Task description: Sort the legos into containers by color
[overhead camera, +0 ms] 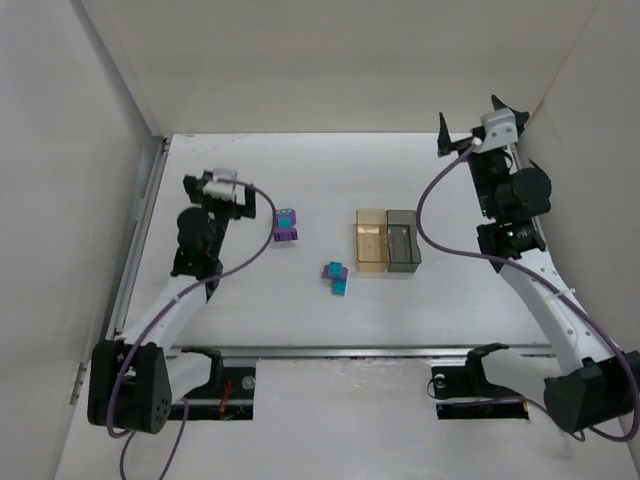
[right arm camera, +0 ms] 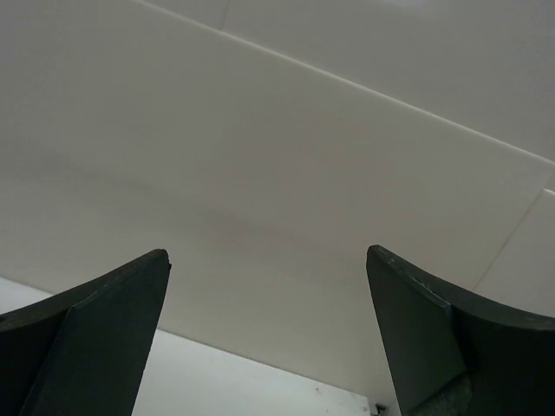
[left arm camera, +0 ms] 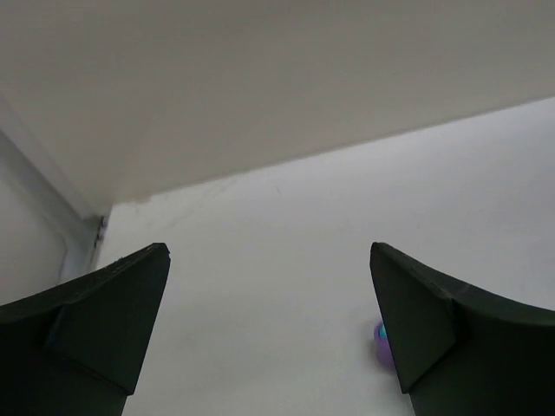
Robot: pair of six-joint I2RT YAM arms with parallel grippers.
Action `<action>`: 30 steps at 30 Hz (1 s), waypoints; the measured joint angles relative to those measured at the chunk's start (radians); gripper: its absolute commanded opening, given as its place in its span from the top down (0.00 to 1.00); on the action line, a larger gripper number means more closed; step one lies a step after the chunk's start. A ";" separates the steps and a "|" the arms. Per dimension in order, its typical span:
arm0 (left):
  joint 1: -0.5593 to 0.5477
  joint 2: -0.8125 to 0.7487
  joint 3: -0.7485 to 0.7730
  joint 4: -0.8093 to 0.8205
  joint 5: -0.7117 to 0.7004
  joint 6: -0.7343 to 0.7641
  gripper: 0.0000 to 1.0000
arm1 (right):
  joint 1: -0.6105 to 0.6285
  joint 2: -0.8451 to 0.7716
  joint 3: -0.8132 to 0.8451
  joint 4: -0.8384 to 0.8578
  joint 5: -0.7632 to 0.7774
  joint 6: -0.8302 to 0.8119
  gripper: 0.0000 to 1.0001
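- Opening step, by the look of things: no brick seen inside the amber-orange bin (overhead camera: 370, 240) or the smoky grey bin (overhead camera: 404, 241), side by side and touching, just at 3 o'clock of the desk (overhead camera: 300, 160) centre.
- Left end effector (overhead camera: 218, 192) spread wide apart, nothing between the fingers, raised at 10 o'clock of the first lego cluster (overhead camera: 286, 225); in the left wrist view only an edge of that cluster, beside the right-hand finger.
- Right end effector (overhead camera: 470, 125) likewise fully apart and empty, high up at 1 o'clock of the bins, aimed at the back wall; no task thing in its wrist view.
- Second lego cluster (overhead camera: 336, 277), purple and teal pieces pressed together, between 7 and 8 o'clock of the amber-orange bin.
- Next, probably: tip the left end effector down, swing toward 4 o'clock, close on one single brick.
- Likely snag: bricks packed tight, so a risk of pinching two colours at once or nudging a neighbour.
- Purple cable (overhead camera: 263, 242) of the left arm looping just beside the first cluster; otherwise nothing between clusters and bins.
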 measured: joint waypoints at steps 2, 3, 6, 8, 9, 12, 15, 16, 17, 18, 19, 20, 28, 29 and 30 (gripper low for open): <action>0.002 0.037 0.202 -0.148 0.042 0.020 0.00 | 0.076 0.042 0.068 -0.029 0.121 -0.056 0.00; 0.002 0.076 0.305 -0.230 0.071 0.034 0.00 | 0.112 0.072 0.106 -0.042 0.200 -0.079 0.00; -0.004 0.221 0.591 -0.493 0.145 0.056 0.00 | 0.173 0.141 0.172 -0.065 0.397 -0.111 0.00; -0.024 0.337 0.746 -0.672 0.178 0.060 0.00 | 0.216 0.200 0.197 -0.076 0.495 -0.115 0.00; -0.040 0.397 0.816 -0.756 0.189 0.060 0.00 | 0.229 0.217 0.198 -0.090 0.531 -0.116 0.00; -0.088 0.529 0.924 -0.929 0.190 0.023 0.00 | 0.258 0.257 0.216 -0.200 0.586 -0.056 0.00; -0.125 0.562 0.926 -1.048 0.165 -0.055 0.00 | 0.268 0.287 0.266 -0.330 0.594 0.077 0.00; -0.133 0.561 0.927 -1.070 0.155 -0.090 0.00 | 0.269 0.288 0.272 -0.359 0.586 0.120 0.00; -0.137 0.559 0.941 -1.091 0.144 -0.125 0.00 | 0.271 0.286 0.272 -0.378 0.581 0.152 0.00; -0.136 0.560 0.972 -1.115 0.138 -0.157 0.00 | 0.273 0.283 0.272 -0.398 0.571 0.187 0.00; -0.129 0.562 1.005 -1.127 0.136 -0.183 0.00 | 0.273 0.282 0.272 -0.410 0.564 0.212 0.00; -0.116 0.562 1.039 -1.132 0.147 -0.208 0.00 | 0.273 0.282 0.272 -0.422 0.557 0.241 0.00; -0.017 0.521 1.048 -1.122 0.416 -0.177 0.00 | 0.288 0.275 0.257 -0.471 0.537 0.384 0.00; -0.049 0.523 1.049 -1.135 0.356 -0.154 0.00 | 0.295 0.272 0.253 -0.476 0.536 0.394 0.00; -0.089 0.527 1.057 -1.155 0.284 -0.130 0.00 | 0.303 0.268 0.245 -0.477 0.535 0.402 0.00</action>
